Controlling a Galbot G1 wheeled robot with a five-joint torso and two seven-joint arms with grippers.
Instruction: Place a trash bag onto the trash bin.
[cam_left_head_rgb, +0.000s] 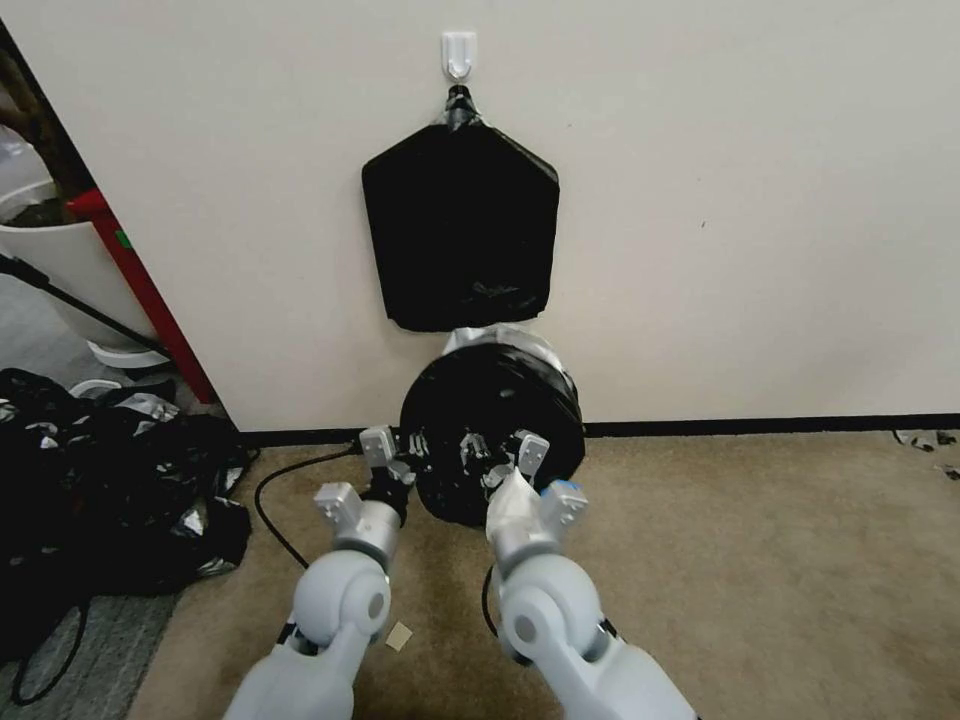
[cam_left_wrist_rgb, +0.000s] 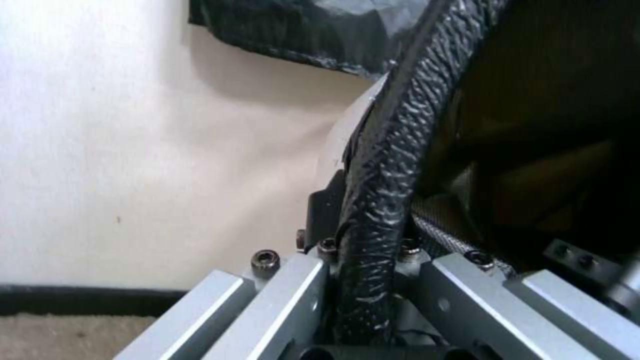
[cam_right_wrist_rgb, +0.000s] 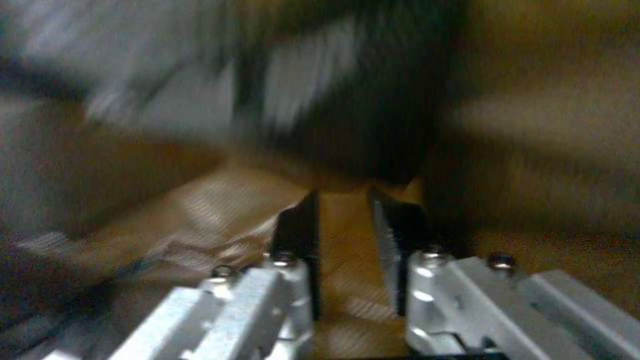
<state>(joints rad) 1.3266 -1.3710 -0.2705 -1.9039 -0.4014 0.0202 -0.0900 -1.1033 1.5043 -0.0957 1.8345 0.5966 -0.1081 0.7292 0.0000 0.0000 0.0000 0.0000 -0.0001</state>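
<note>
Trash bin (cam_left_head_rgb: 497, 345) seen on the carpet (cam_left_head_rgb: 760, 560) against the wall (cam_left_head_rgb: 750, 200), tipped so its mouth faces the robot; long axis runs from robot toward wall, cream base end visible at 12 o'clock of the mouth. Trash bag (cam_left_head_rgb: 490, 425) is stretched over the rim, black film lining the opening.

Left gripper (cam_left_head_rgb: 392, 462) placed at the rim's 9 o'clock edge. In the left wrist view its jaws are clenched on the rolled, wrinkled bag edge (cam_left_wrist_rgb: 380, 200), film pinched between them.

Right gripper (cam_left_head_rgb: 497, 458) set near the middle of the mouth, reaching inside. Right wrist view is blurred; jaws stand slightly parted with a narrow gap, nothing discernible held.

Flat black bundle (cam_left_head_rgb: 460, 225) hung on a wall hook (cam_left_head_rgb: 458, 52) directly above the bin. Heap of black plastic (cam_left_head_rgb: 110, 480) lies at 9 o'clock on the floor.
</note>
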